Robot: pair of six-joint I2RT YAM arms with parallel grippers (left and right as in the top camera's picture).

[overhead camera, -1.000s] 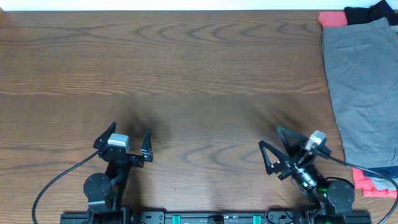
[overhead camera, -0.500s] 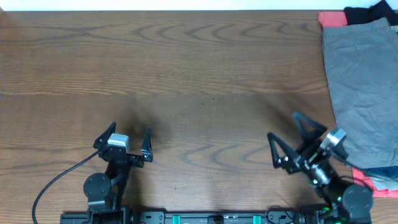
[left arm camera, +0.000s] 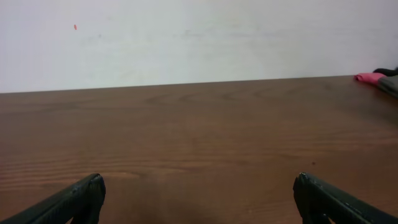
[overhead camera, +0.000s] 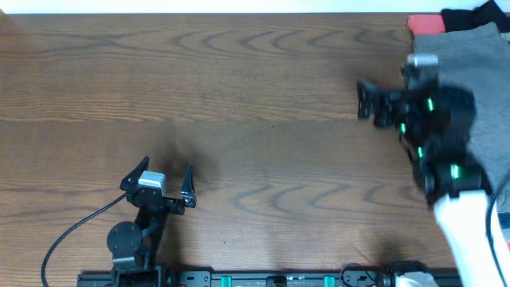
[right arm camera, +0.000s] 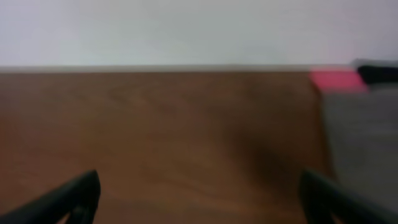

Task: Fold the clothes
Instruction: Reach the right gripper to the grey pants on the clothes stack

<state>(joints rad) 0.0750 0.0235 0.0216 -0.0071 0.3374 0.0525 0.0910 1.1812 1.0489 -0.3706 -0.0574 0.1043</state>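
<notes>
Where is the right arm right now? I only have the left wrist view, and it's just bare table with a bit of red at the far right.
Observer: Overhead, the right tool is out over the table, just left of the grey shorts, and blurred.
Operator: Is it open?
Observer: Yes. The right wrist view shows its fingers spread wide, with nothing between them.
Operator: What's that red?
Observer: A red garment lying under the shorts' far corner, with a dark garment beside it.
</notes>
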